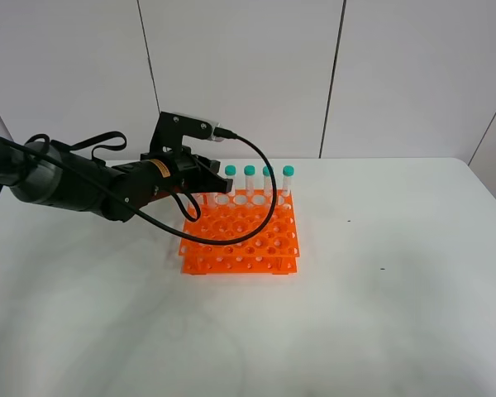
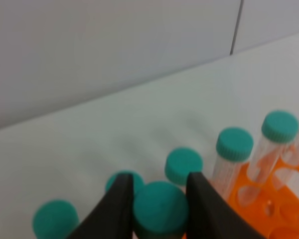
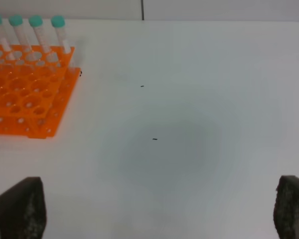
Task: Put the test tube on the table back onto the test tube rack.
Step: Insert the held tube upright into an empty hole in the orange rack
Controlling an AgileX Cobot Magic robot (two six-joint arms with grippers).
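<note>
Left end effector (image 2: 159,199) clenched on the teal cap of a test tube (image 2: 160,206) over the back row of the orange rack (image 1: 241,240) on the white surface (image 1: 380,314); right end effector (image 3: 159,209) released, well apart.

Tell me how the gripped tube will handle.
The tube looks like thin clear plastic, so probably light and stiff. Left gripper pinches only its round cap, so it might swivel or slip. Its slim upright neighbours suggest it would tip without the rack.
</note>
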